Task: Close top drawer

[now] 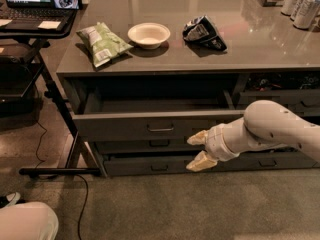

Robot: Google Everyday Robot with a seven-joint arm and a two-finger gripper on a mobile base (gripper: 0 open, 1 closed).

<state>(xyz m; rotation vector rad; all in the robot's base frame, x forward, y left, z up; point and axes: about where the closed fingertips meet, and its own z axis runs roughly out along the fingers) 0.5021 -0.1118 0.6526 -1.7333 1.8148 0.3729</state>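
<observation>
The top drawer (pixel 150 125) is a wide dark-grey drawer under the counter, pulled partly out, with a small metal loop handle (pixel 160 129) at the centre of its flat front. Its grey inside shows as empty. My gripper (pixel 195 151) is at the drawer's right front, low, in front of the drawers below. Its two cream fingers (pixel 199 138) are spread apart and hold nothing. The upper finger lies close to the drawer's front panel; I cannot tell whether it touches. The white arm (pixel 280 129) comes in from the right.
On the counter (pixel 165 59) lie a green chip bag (pixel 102 43), a white bowl (pixel 148 35) and a dark chip bag (pixel 203 32); cans (pixel 302 6) stand far right. A laptop stand (pixel 35 14) is at left. Shallower drawers (pixel 150 165) sit below.
</observation>
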